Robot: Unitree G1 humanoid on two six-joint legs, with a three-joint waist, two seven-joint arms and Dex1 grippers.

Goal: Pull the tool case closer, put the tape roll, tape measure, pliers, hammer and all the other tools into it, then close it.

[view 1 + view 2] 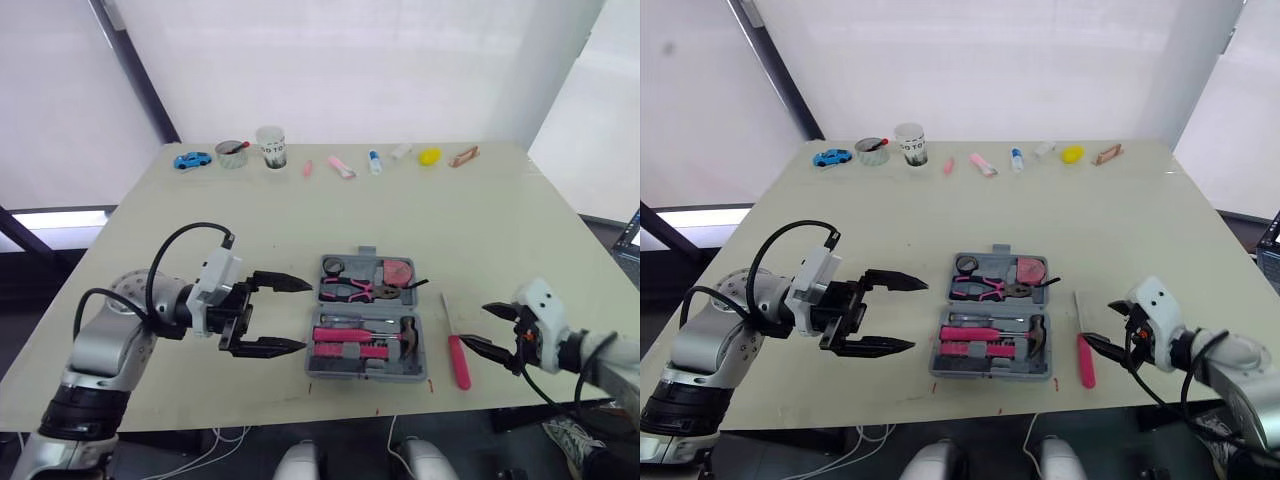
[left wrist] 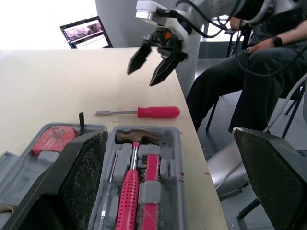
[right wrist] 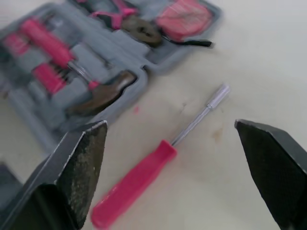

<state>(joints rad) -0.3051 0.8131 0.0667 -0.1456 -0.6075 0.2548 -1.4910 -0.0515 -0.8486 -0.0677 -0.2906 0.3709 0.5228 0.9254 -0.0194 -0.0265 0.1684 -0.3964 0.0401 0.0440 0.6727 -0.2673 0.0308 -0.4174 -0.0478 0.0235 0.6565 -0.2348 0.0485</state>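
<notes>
Head views – the tool case (image 1: 400, 373) lies open on the table (image 1: 400, 210), near the front edge, with the pliers (image 1: 350, 290), tape measure (image 1: 397, 272) and hammer (image 1: 360, 335) seated in its tray. One tool is out: a pink screwdriver (image 1: 459, 362) on the bare table just right of the case, shaft pointing away from the robot.

Step in hand, as I judge it: fetch that screwdriver. Best done by bringing the right gripper (image 1: 474, 324) down over the middle of the pink handle, fingers crossing it, not along it, and pinching there so it doesn't roll or tip on the lift.

The right gripper hovers just beside the handle, jaws parted and empty, forearm reaching in low from the right. The left gripper (image 1: 306, 316) is held level at the case's left side, jaws spread wide, holding nothing – well placed to steady the case.

Left wrist view – the left arm's fingers (image 2: 81, 177) stand far apart, with the hammer side of the tray between them; beyond it the screwdriver lies near the table edge and the right gripper hangs open above it. A seated person (image 2: 259, 62) is behind.

Right wrist view – the right arm's fingers (image 3: 76, 172) frame the screwdriver, which lies slantwise between them, not yet touched
</notes>
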